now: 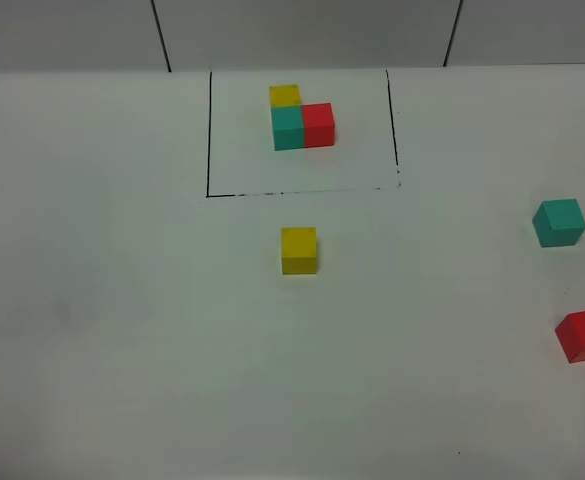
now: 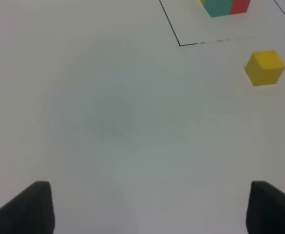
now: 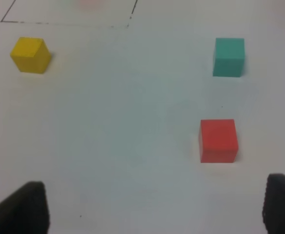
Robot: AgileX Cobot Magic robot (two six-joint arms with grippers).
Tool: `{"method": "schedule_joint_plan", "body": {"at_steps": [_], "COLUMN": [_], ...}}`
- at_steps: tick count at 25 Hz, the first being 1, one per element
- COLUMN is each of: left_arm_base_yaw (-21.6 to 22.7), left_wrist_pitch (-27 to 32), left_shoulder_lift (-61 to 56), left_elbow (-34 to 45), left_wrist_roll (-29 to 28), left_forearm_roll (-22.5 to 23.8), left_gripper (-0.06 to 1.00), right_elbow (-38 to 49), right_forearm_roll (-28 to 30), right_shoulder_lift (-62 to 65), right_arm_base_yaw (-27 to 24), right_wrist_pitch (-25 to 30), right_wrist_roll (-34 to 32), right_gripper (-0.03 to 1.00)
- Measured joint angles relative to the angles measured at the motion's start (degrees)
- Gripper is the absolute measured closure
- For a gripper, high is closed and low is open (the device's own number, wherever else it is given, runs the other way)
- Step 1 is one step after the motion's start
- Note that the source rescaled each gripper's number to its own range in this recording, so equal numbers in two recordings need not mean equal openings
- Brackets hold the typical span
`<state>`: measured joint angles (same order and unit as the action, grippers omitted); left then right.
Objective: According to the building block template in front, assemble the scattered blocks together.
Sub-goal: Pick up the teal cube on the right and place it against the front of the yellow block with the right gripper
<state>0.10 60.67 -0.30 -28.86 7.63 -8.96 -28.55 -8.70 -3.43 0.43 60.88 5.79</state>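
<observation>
We saw the building block template (image 1: 300, 118), an L-shaped cluster of three small matte cubes, sitting at the far middle of the white worktop (image 1: 122, 330), framed by a thin black-line rectangle (image 1: 209, 130). Within it, the template's yellow cube (image 1: 284, 95) stood at the back, the template's teal-green cube (image 1: 288, 128) touched its near face, and the template's red cube (image 1: 319, 124) touched the teal-green one's right side.

The scattered blocks lay outside the frame, each alone. The loose yellow cube (image 1: 299, 250) rested just in front of the rectangle's near line, roughly in line with the template. The loose teal-green cube (image 1: 558, 222) sat well apart from it, far out on the right, and the loose red cube (image 1: 584, 334) lay near the teal-green one but closer to the front, at the very right edge of the high view. None of the three touched another.

The left fingers (image 2: 25, 209), two dark tips, stood wide apart above bare worktop with nothing between them; the loose yellow cube lay ahead of them, with a corner of the rectangle beyond. The right fingers (image 3: 23, 209) were likewise spread wide and held nothing; the loose red cube lay closest ahead, the teal-green one beyond it, and the yellow one farther off near the frame
</observation>
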Motion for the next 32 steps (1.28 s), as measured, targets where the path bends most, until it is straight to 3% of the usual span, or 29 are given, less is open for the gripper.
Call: {"method": "schedule_joint_plan", "body": {"at_steps": [32], "left_arm_base_yaw": [0.0], "left_wrist_pitch": [0.0], "left_shoulder_lift": [0.0], "left_elbow": [0.0], "left_wrist_roll": [0.0], "left_forearm_roll": [0.0], "left_gripper": [0.04], "right_elbow": [-0.6], "right_forearm_roll": [0.3], "right_shoulder_lift": [-2.3], "right_arm_base_yaw": [0.0], "right_wrist_pitch": [0.0], "right_wrist_roll": [0.0], "right_gripper": [-0.03]}}
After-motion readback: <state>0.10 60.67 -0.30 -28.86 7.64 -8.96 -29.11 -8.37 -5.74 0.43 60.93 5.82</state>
